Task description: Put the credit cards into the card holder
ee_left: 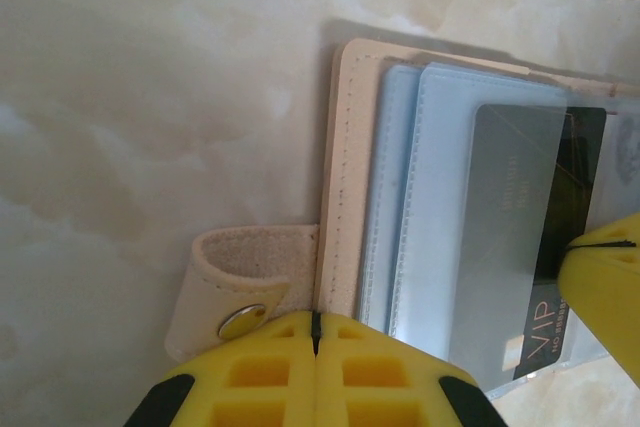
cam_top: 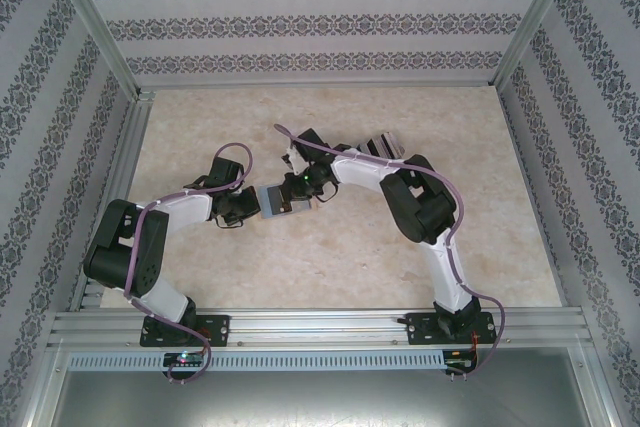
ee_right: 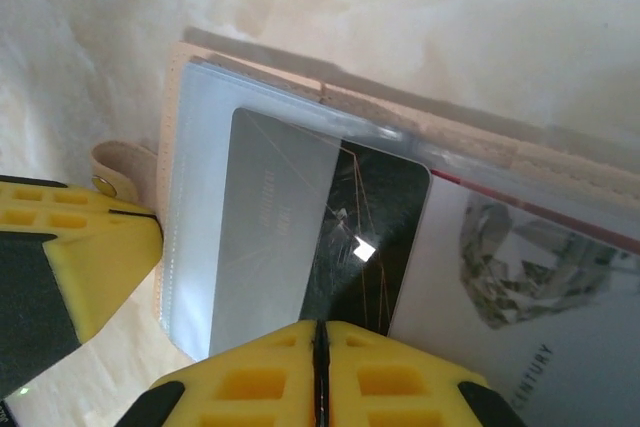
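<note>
Alignment is mattering: right gripper (ee_right: 320, 342), clenched on the VIP card (ee_right: 385, 247), is needing a straight push while left gripper (ee_left: 315, 337) is pinching the card holder (ee_left: 340, 177)

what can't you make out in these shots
- Top view: card holder too small, partly covered by the right hand.
- Left wrist view: card print blurred by its sleeve; the right hand covers its edge.
- Right wrist view: white printed sheet cut off by the frame edge.
</note>
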